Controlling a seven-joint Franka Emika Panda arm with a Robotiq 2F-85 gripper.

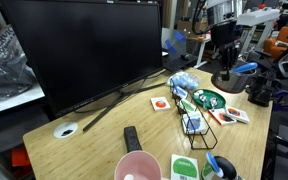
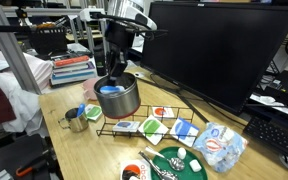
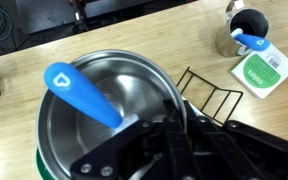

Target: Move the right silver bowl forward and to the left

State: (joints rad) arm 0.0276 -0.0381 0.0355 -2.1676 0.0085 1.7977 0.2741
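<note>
No legible text on anything here.

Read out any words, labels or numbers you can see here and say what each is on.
Nothing is legible in any view.
Green and white card: lines of print, too small to read.
Row of picture cards: blurred.
Blue and white packet: print blurred.
Silver bowl: no marking seen.

Wrist view: bowl (image 3: 134, 85) cut off by bottom edge; gripper (image 3: 174, 138) fingertips hidden by its own dark body, grip on rim can't be told. In an exterior view pink bowl (image 1: 137, 157) cut at btm edge, dish (image 2: 196, 162) also
</note>
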